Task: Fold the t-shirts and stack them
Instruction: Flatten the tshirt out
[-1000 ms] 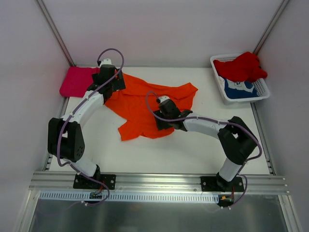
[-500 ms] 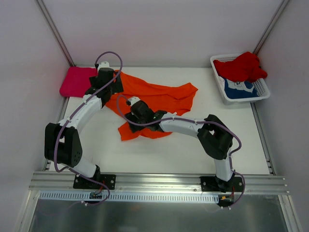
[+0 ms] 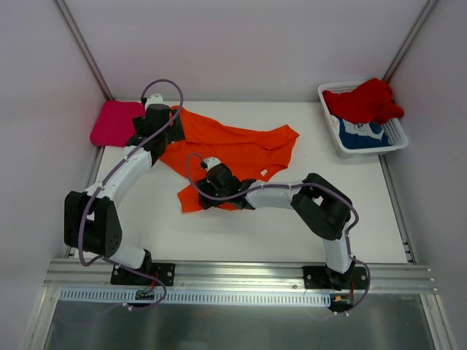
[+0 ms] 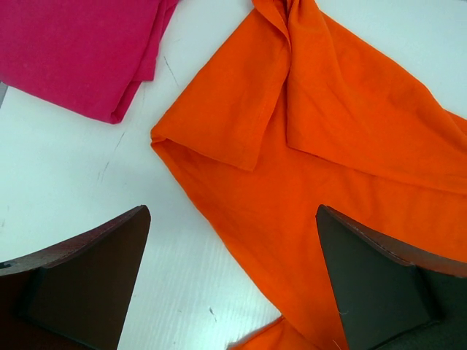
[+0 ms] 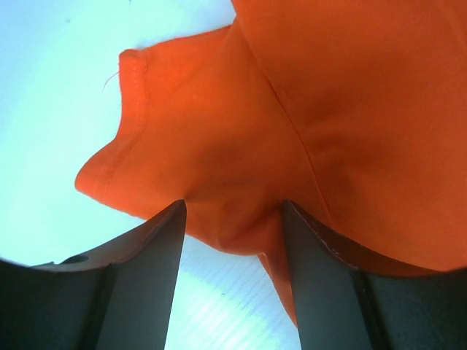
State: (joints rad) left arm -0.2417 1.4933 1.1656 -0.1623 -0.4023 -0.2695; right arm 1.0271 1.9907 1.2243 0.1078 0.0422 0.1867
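Observation:
The bright orange t-shirt (image 3: 241, 146) lies crumpled and spread in the middle of the table. My left gripper (image 3: 165, 135) hovers open and empty over its back-left edge (image 4: 328, 124), next to the folded magenta-pink t-shirt (image 3: 114, 122) (image 4: 73, 51). My right gripper (image 3: 205, 199) is low at the orange shirt's near-left corner. Its jaws are partly open and stand astride a bunched fold of orange cloth (image 5: 241, 168). The red t-shirt (image 3: 363, 100) and the blue t-shirt with a white print (image 3: 363, 137) lie in the basket.
The white lattice basket (image 3: 400, 138) stands at the back right corner. Bare white table (image 3: 292, 219) lies in front of the orange shirt and to its right. Metal rails run along the table's side edges.
My right gripper swept left across the orange shirt from its middle to its near-left corner. My left gripper edged slightly to the left and front, and the shirt's left edge shifted a little.

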